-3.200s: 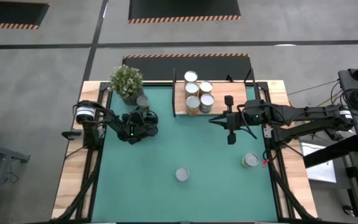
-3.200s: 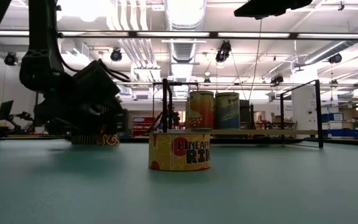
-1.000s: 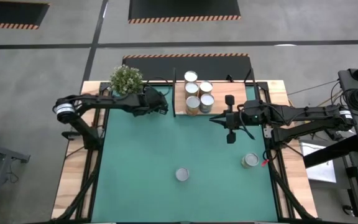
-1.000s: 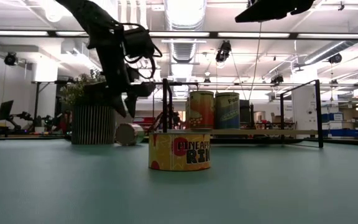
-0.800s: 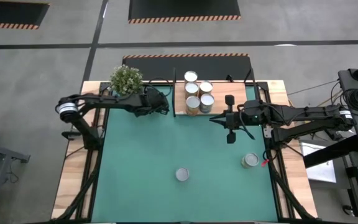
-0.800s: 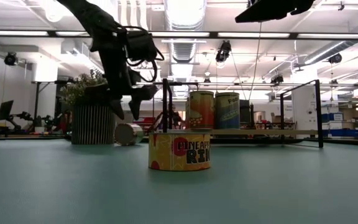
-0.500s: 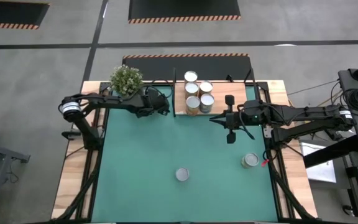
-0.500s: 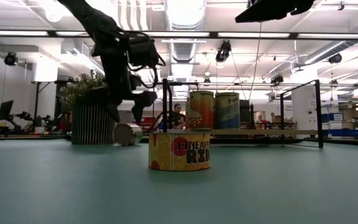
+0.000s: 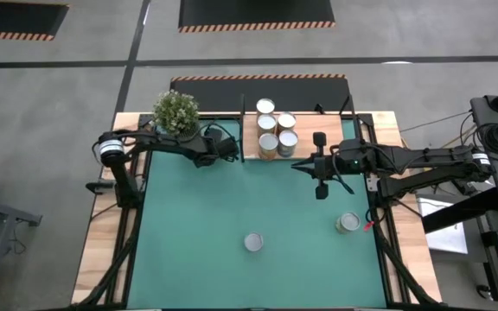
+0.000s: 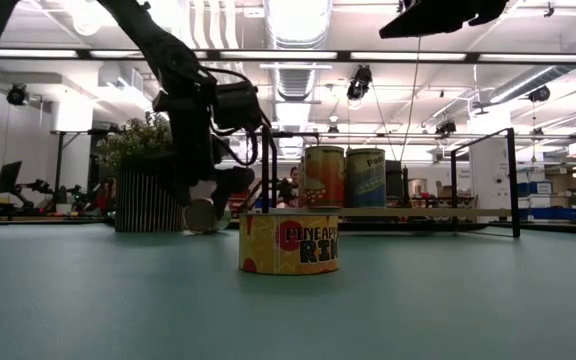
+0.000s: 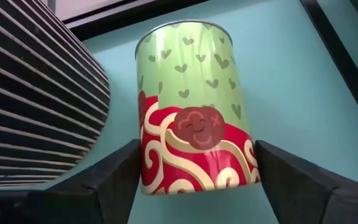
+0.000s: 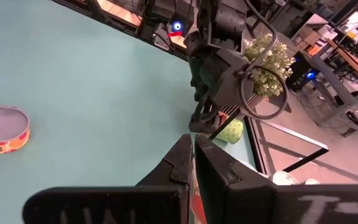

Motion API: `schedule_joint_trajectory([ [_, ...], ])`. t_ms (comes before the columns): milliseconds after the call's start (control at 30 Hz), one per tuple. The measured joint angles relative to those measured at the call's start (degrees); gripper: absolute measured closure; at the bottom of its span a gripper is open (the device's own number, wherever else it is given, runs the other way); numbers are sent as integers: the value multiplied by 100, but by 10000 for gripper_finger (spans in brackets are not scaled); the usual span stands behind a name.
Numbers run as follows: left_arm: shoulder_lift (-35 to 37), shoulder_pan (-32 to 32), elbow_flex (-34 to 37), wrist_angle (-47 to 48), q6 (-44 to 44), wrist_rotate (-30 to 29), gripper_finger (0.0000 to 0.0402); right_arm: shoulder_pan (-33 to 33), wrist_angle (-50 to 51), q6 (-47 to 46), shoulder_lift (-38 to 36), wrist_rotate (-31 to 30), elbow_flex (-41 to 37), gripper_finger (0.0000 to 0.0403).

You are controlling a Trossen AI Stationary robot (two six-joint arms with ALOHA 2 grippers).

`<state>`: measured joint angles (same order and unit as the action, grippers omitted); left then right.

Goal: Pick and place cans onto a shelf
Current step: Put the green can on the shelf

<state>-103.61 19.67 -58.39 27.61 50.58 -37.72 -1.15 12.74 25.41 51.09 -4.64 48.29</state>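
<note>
A green and red can [image 11: 194,112] lies on its side on the green mat, right beside the plant's ribbed pot [image 11: 36,93]. My left gripper [image 11: 197,155] is open and low over it, one finger on each side of its red end; in the low view it [image 10: 203,208] hides most of the can. Several cans [image 9: 275,131] stand on the shelf [image 9: 305,130] at the far edge. A flat pineapple can [image 10: 288,243] stands mid-mat, and another can [image 9: 347,223] stands near the right. My right gripper [image 12: 193,146] hangs shut, high above the mat. My left gripper comes slanting down from above, along the lying can, with its fingers [image 11: 114,180] beside the two sides of the can's red end [image 11: 197,171]. Whether they touch the can, I cannot tell. The can rests on the mat on its side.
The potted plant [image 9: 176,112] stands at the far left corner, close against the lying can. The shelf's black frame post [image 10: 266,170] rises just right of my left gripper. Open mat [image 9: 197,225] lies toward the near edge.
My left gripper has opened and moved across, still low, to the lying can, turning as it went; its fingers now stand on either side of the can. The can stood upright before and now lies on its side.
</note>
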Motion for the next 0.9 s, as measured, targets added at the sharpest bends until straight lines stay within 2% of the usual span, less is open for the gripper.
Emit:
schedule_joint_trajectory([
  [300,86,-143,13,151,114,-35,139,0,80,7,0,0,0,394],
  [500,626,-723,28,742,397,-471,138,0,71,15,0,0,0,394],
  [700,1239,-1492,92,838,231,-718,138,0,29,13,0,4,0,394],
  [800,1613,-2132,101,839,-215,-1411,137,0,25,-15,0,8,0,394],
  [900,2019,-2980,109,371,-1261,-2212,137,0,8,27,0,101,0,394],
])
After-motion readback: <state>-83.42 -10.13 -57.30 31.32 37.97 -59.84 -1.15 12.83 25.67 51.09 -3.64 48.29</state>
